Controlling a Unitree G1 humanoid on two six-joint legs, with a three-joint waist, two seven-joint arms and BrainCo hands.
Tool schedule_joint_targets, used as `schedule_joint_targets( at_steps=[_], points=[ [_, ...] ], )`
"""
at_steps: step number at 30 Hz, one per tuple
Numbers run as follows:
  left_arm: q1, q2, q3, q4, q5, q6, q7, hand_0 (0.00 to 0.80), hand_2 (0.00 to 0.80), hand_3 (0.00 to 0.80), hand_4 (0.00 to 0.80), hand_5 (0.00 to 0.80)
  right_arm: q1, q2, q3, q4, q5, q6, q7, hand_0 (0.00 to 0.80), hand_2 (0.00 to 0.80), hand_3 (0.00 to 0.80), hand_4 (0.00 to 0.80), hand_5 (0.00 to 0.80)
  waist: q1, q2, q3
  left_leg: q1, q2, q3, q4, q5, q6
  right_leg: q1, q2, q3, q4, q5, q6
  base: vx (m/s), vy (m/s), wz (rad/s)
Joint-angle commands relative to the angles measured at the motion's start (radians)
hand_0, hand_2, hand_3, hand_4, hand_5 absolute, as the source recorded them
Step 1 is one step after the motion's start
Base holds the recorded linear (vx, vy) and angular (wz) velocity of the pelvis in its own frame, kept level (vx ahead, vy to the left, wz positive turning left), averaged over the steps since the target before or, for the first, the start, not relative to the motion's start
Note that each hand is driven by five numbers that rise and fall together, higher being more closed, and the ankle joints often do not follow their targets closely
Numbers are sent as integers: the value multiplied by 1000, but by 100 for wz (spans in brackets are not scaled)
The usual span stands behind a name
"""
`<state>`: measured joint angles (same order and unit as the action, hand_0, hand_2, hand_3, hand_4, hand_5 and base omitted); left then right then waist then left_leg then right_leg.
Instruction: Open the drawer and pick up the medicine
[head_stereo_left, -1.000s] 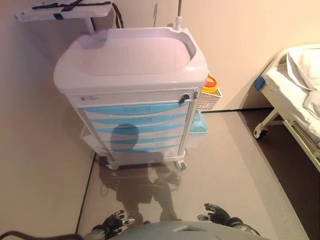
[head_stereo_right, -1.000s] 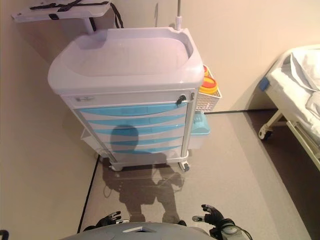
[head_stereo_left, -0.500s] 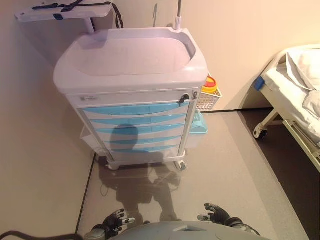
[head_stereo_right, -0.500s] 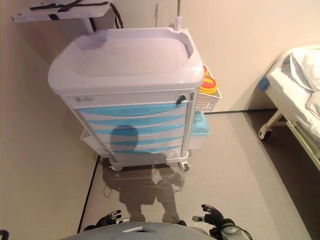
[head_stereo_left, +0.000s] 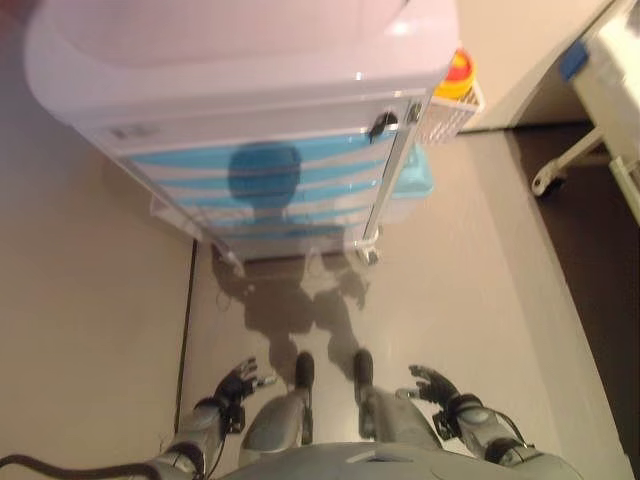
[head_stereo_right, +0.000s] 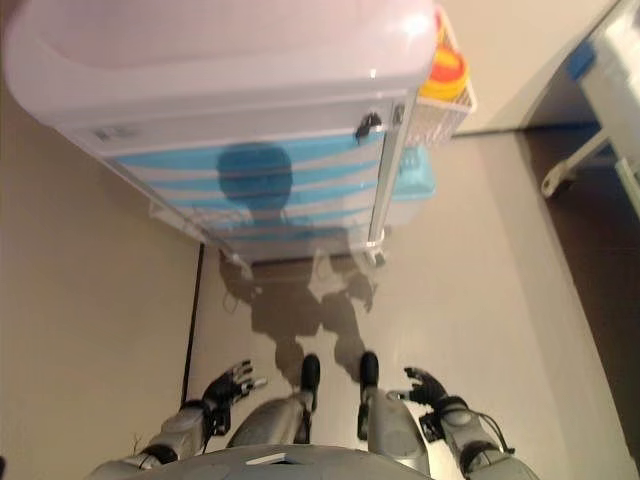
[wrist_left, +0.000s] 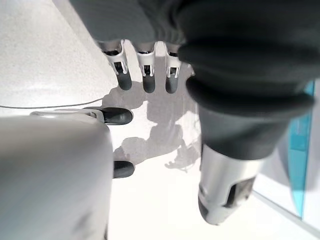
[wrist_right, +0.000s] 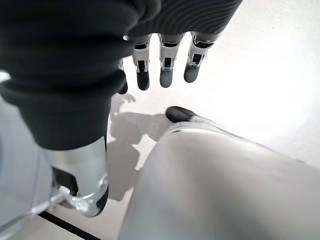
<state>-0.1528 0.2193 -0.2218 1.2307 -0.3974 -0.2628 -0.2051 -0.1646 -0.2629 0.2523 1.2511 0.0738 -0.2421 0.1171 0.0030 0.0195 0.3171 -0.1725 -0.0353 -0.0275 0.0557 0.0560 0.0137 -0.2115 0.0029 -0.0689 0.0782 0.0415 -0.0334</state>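
Low down, the left hand (head_stereo_left: 237, 381) is seen hanging at the robot's side with its fingers (wrist_left: 145, 75) loosely extended and nothing held; the thumb (wrist_left: 220, 195) is kept apart from them. The right hand (head_stereo_left: 431, 383) is likewise carried low on the other side, fingers (wrist_right: 166, 67) relaxed and spread, empty. Both are held over the grey floor (head_stereo_left: 470, 300), well apart from the cart.

Ahead, a white medical cart (head_stereo_left: 240, 60) with a stack of blue-fronted drawers (head_stereo_left: 260, 180) is placed against the wall; every drawer is shut. A dark lock (head_stereo_left: 382, 124) is set at the right end of the white panel above them. No medicine can be made out (it cannot be told whether any lies inside). A white wire basket (head_stereo_left: 450, 110) with a yellow container (head_stereo_left: 456, 72) is hung on the cart's right side, and a bed frame's leg with a castor (head_stereo_left: 560, 170) is seen further right.
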Motion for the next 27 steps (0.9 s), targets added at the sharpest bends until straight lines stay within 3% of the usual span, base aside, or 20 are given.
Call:
schedule_joint_targets(
  at_steps=[1, 12, 18, 27],
  points=[
    [-25, -10, -7, -22, -45, -55, 13, 0, 0, 0, 0, 0, 2, -9, 32, -42, 59, -38, -31, 0, 0, 0, 0, 0, 13, -16, 49, -93, -75, 38, 115, -72, 66, -100, -20, -26, 192, -69, 46, -69, 54, -6],
    [-132, 18, -17, -110, -95, -104, 38, 0, 0, 0, 0, 0, -48, -48, 46, -88, 108, -46, -60, 0, 0, 0, 0, 0, 0, -18, 137, -307, -85, 60, 274, -93, 76, -321, 0, -5, 338, -81, 25, -45, 52, -2],
    [-188, 40, 5, -193, -233, -164, 27, 0, 0, 0, 0, 0, -64, -77, 59, -125, 124, -27, -48, 0, 0, 0, 0, 0, -21, -30, 162, -384, -76, 87, 345, -110, 75, -395, 12, 10, 382, -77, 20, -6, 62, -13],
    [-270, 81, 15, -437, -584, -194, -176, 0, 0, 0, 0, 0, -42, -112, 76, -174, 122, -10, -39, 0, 0, 0, 0, 0, -49, -44, 184, -439, -64, 106, 404, -129, 83, -449, 33, 44, 416, -63, 19, 13, 41, -10]
  ],
)
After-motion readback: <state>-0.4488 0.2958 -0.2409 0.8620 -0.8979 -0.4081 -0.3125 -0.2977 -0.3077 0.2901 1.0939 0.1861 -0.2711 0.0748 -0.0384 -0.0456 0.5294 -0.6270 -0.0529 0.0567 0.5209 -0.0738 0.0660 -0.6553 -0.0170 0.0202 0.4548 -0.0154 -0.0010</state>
